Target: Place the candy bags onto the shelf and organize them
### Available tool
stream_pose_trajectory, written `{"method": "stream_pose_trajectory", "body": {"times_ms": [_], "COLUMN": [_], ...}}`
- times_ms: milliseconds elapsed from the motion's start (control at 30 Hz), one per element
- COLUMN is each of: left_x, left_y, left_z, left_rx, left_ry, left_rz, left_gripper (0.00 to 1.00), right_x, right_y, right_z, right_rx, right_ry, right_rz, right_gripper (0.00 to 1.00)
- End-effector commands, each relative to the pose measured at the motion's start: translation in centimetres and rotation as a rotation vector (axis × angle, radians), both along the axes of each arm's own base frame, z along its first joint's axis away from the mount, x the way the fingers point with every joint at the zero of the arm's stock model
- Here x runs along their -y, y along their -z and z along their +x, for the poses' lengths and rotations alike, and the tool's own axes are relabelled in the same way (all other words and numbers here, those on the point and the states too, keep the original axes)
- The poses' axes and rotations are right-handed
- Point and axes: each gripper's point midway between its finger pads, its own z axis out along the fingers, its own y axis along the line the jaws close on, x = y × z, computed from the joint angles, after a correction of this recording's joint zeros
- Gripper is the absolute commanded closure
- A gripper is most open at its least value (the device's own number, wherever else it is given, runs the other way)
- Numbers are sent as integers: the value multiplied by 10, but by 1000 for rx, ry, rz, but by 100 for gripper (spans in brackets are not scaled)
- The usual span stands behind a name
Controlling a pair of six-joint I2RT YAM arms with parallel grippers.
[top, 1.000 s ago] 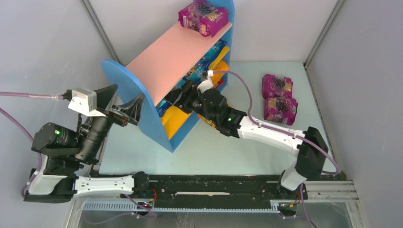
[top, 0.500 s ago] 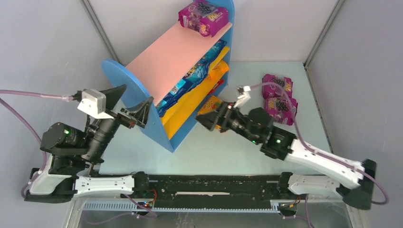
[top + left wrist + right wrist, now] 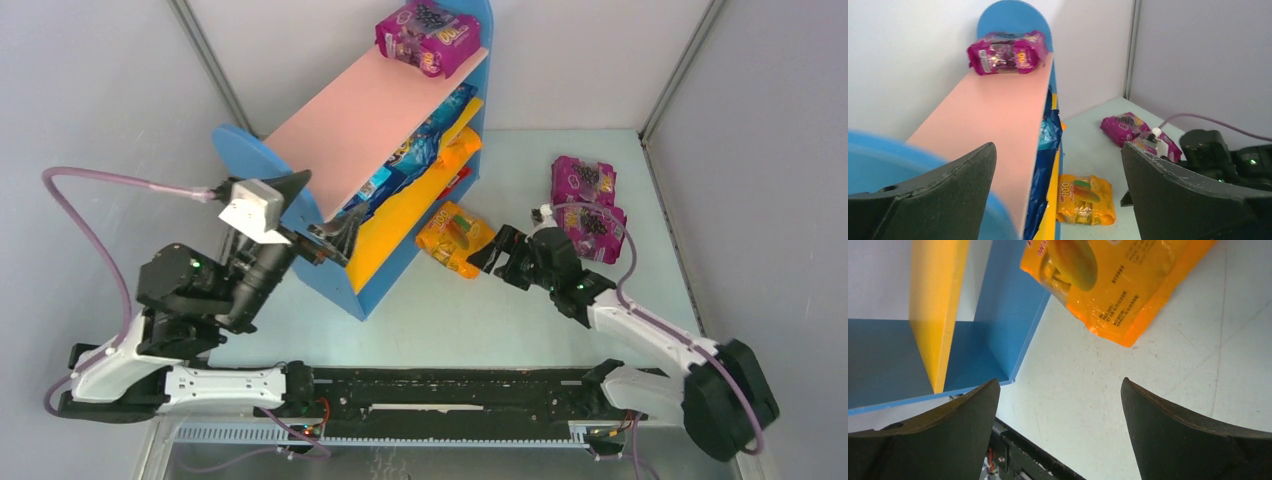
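Jaws stood wide apart and empty on both arms. The left gripper (image 3: 1058, 147) hung at the near end of the shelf (image 3: 375, 115). The right gripper (image 3: 1060, 382) was just right of an orange bag (image 3: 455, 238) lying on the table (image 3: 480, 310) beside the shelf. One purple bag (image 3: 428, 37) sat at the far end of the top board, and blue bags (image 3: 410, 155) lined a lower tier. Two more purple bags (image 3: 583, 182) lay on the table to the far right, so three bags seemingly remained.

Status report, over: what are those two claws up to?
Left gripper open, empty, at the shelf. Right gripper open, beside orange bag on the table. Two purple bags loose nearby. Nothing blocking.
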Motion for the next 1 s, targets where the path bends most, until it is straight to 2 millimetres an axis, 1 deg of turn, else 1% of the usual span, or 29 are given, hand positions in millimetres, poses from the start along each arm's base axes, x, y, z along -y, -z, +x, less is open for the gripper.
{"method": "stream_pose_trajectory", "body": {"times_ms": [0,67,167,233,367,467,700,867,967], "left_x": [38,41,37,29,15,3,-20,-48,-56], "left_y": [6,10,14,14,10,6,-8,-12,-10], "left_z": [-1,-1,2,2,-3,-7,-29,-32,-34], "left_rx": [5,11,26,39,61,82,166,201,216], "left_ry": [62,51,18,8,21,38,158,135,132], "left_rz": [58,86,91,75,33,-14,-93,-166,-202], "left_gripper": [0,0,0,0,0,0,0,0,0], "right_x": [-13,-9,-3,0,7,5,-2,-3,-1], "right_y": [-15,-4,15,25,53,68,92,115,123], "right_z": [22,27,34,37,41,46,62,79,85], "right_rx": [14,-1,-51,-78,-149,-181,-210,-247,-243], "right_ry": [5,28,57,69,111,120,159,255,314], "right_rz": [166,213,231,268,297,307,349,308,299], "right_gripper": [0,0,0,0,0,0,2,7,8]}}
